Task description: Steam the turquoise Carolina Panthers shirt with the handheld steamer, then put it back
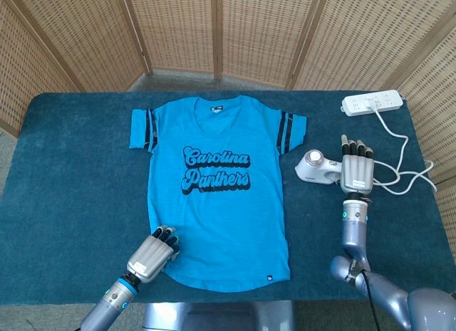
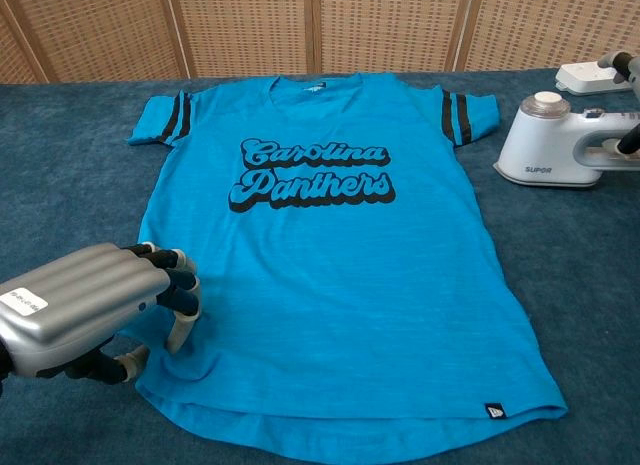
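Your left hand point(image 2: 90, 310) rests on the lower-left hem of the turquoise shirt point(image 1: 217, 188), fingers curled down onto the cloth — most likely to pin it so it won't slide once the steamer passes over. The shirt lies flat and face up on the blue table cover point(image 1: 71, 167), lettering readable, sleeves spread (a sensible layout for steaming).

Your right hand point(image 1: 355, 171) sits over the handle of the white handheld steamer point(image 1: 317, 167), which stands on the cover just beside the shirt's right sleeve. The chest view shows one dark fingertip at the handle, but whether the fingers have wrapped it you cannot tell from either view. The cord point(image 1: 402, 171) loops off to the power strip point(image 1: 372, 103) at the far right corner — judge the slack before you lift toward the shirt.
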`<state>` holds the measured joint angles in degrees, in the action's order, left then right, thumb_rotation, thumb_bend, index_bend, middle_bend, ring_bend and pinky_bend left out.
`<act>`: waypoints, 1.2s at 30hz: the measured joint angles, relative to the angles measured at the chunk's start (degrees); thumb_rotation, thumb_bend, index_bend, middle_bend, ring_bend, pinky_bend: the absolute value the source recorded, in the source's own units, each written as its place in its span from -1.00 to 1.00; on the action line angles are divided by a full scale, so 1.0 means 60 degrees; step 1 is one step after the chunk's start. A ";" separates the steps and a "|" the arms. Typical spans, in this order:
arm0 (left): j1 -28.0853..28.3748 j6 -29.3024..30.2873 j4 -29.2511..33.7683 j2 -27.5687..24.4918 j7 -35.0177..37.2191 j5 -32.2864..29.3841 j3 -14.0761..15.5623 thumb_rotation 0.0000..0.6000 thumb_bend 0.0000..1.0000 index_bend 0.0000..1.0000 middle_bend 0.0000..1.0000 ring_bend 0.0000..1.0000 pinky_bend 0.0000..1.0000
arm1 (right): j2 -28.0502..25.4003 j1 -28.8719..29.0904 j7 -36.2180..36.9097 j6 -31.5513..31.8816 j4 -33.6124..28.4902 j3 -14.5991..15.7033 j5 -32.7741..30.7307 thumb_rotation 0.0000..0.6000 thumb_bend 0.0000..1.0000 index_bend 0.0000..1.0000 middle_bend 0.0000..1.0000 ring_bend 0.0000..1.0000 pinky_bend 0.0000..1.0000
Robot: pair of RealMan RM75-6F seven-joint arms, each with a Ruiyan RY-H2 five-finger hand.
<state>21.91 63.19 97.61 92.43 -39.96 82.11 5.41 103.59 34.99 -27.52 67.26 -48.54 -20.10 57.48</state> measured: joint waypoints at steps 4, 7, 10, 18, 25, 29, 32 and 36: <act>0.0004 0.0004 0.0011 0.0000 -0.0018 -0.0040 0.0001 0.84 -0.05 0.32 -0.29 -0.65 -0.67 | 0.0177 0.0100 0.0036 -0.0145 0.0424 -0.0009 0.0004 1.00 -0.24 -0.66 -0.50 -0.59 -0.56; 0.0006 0.0011 0.0023 -0.0008 -0.0037 -0.0082 0.0000 0.84 -0.05 0.32 -0.29 -0.65 -0.67 | 0.0317 0.0192 0.0078 -0.0293 0.0789 -0.0018 0.0011 1.00 -0.24 -0.61 -0.48 -0.57 -0.55; 0.0005 0.0028 0.0029 -0.0009 -0.0045 -0.0108 -0.0005 0.84 -0.05 0.32 -0.29 -0.65 -0.67 | 0.0445 0.0298 0.0137 -0.0487 0.1152 -0.0033 0.0021 1.00 -0.24 -0.52 -0.44 -0.53 -0.55; 0.0032 -0.0003 0.0022 0.0046 -0.0066 -0.0164 -0.0001 0.82 -0.05 0.32 -0.29 -0.65 -0.67 | 0.0594 0.0456 0.0320 -0.0757 0.1569 -0.0016 0.0169 1.00 -0.24 -0.33 -0.31 -0.36 -0.51; 0.0042 0.0003 0.0003 0.0042 -0.0062 -0.0210 0.0006 0.85 -0.05 0.32 -0.29 -0.65 -0.67 | 0.0677 0.0539 0.0342 -0.1010 0.1803 0.0002 0.0209 1.00 -0.24 -0.27 -0.27 -0.35 -0.50; 0.0048 0.0012 0.0010 0.0041 -0.0059 -0.0225 0.0003 0.83 -0.05 0.32 -0.29 -0.65 -0.67 | 0.0737 0.0628 0.0338 -0.1196 0.1956 -0.0039 0.0180 1.00 -0.24 -0.20 -0.20 -0.27 -0.45; 0.0044 0.0031 0.0009 0.0041 -0.0058 -0.0230 0.0010 0.81 -0.06 0.32 -0.29 -0.65 -0.67 | 0.0796 0.0687 0.0344 -0.1264 0.2079 -0.0042 0.0200 1.00 -0.24 -0.11 -0.10 -0.17 -0.37; 0.0042 0.0033 0.0005 0.0035 -0.0061 -0.0254 0.0024 0.83 -0.05 0.32 -0.29 -0.65 -0.67 | 0.0891 0.0768 0.0420 -0.1353 0.2300 -0.0090 0.0201 1.00 -0.24 0.04 0.05 0.00 -0.24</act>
<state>22.16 63.39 97.64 92.64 -40.33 80.58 5.55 108.94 39.60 -25.00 59.14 -34.74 -20.64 58.69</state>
